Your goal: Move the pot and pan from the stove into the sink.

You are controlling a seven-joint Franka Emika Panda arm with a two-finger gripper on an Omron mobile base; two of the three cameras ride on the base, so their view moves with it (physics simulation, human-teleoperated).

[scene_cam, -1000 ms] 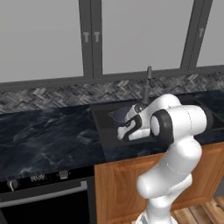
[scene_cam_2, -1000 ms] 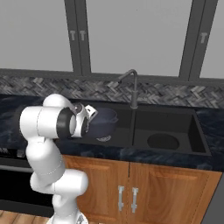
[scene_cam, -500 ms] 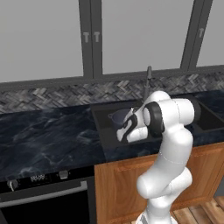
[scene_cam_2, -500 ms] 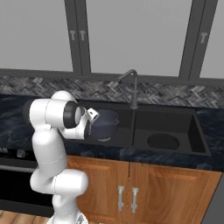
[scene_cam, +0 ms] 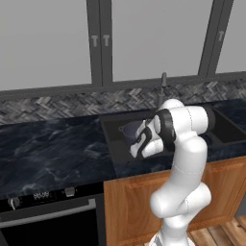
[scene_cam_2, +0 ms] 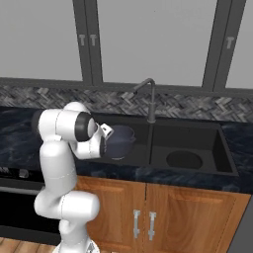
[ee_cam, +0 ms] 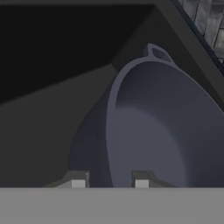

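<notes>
Over sink (scene_cam_2: 197,143) — unmarked pot (ee_cam: 162,131)

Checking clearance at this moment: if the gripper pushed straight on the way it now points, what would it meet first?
The gripper already straddles the rim of the pot, so it would carry the pot along. Beyond that lies the dark inside of the sink; probably its floor comes first, though depth is hard to judge.

A dark marbled counter (scene_cam: 53,149) runs under a grey herringbone backsplash (scene_cam: 62,103), with pale grey upper cabinets (scene_cam_2: 158,42) framed in dark grey above it. Below the counter sit wooden cabinet doors (scene_cam_2: 190,220) with metal handles, and a black oven front (scene_cam: 48,221) stands left of them. Wood plank floor (scene_cam: 221,235) shows beneath the doors.
</notes>
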